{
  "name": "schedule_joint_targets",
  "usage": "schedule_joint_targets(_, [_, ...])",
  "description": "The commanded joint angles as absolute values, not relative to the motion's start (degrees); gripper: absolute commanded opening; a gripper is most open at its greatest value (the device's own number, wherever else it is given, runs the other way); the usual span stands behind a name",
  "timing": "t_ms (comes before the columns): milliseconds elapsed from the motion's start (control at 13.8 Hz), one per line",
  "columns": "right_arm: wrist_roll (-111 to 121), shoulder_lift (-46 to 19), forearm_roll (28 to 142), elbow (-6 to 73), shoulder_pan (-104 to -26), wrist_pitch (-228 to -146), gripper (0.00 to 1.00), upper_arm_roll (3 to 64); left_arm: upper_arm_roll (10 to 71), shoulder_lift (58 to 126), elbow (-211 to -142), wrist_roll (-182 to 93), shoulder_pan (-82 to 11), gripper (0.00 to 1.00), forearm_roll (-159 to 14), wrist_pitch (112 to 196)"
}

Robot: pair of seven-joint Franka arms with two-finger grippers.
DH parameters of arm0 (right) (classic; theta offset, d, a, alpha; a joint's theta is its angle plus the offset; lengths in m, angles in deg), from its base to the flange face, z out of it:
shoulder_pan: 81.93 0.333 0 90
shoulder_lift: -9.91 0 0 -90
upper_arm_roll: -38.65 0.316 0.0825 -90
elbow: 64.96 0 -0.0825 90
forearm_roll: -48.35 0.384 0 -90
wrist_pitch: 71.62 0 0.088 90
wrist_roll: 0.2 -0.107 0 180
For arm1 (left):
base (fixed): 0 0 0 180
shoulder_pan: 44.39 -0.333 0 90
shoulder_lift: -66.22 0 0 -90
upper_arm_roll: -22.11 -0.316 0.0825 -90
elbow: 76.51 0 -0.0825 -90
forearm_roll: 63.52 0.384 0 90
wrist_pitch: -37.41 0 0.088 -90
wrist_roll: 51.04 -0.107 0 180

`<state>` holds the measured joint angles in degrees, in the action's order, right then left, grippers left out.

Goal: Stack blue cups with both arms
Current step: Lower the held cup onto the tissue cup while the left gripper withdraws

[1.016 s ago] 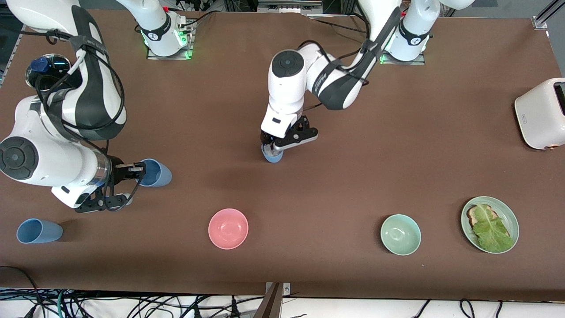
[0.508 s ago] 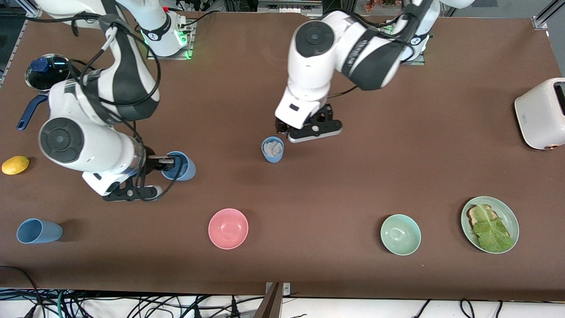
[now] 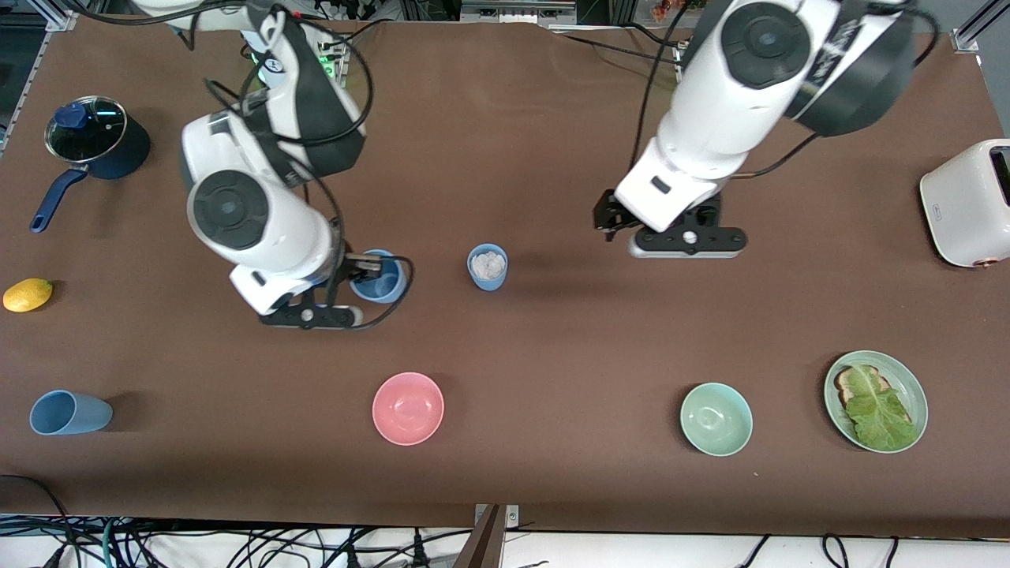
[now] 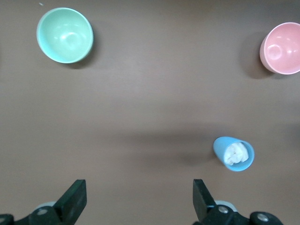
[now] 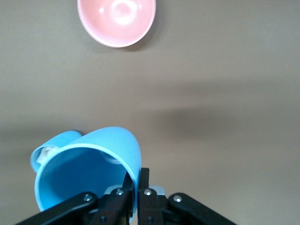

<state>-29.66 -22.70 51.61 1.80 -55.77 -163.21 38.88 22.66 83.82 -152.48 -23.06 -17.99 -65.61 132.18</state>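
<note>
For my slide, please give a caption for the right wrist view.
Right gripper pinches the rim of a blue cup above the table, pink bowl ahead.

A matte brown tabletop (image 3: 552, 331) fills nearly the whole front view, evenly lit from above, with soft shadows on its surface. Along the edge nearest the front camera, a tangle of black cables (image 3: 237, 544) lies on a pale floor (image 3: 671, 548) (one green cable among them). A dark bracket (image 3: 485, 536) juts up at the middle of that edge. At the edge farthest from the camera sit two metal base plates (image 3: 304, 95) with green lights, more wiring and aluminium framing (image 3: 974, 24) at the corner.
</note>
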Motion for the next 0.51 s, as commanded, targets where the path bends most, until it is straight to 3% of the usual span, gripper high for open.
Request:
schedule_joint_targets(0, [-37.2, -23.2, 51.9, 1.8, -51.4, -163.9, 0.00, 38.4, 23.0, 80.6, -153.3, -27.0, -20.9, 1.00, -63.2, 129.5])
schedule_joint_targets(435, [-49.1, -25.9, 51.2, 1.8, -44.3, -168.8, 0.00, 38.3, 22.4, 75.5, -153.7, -28.6, -31.5, 1.00, -63.1, 128.3])
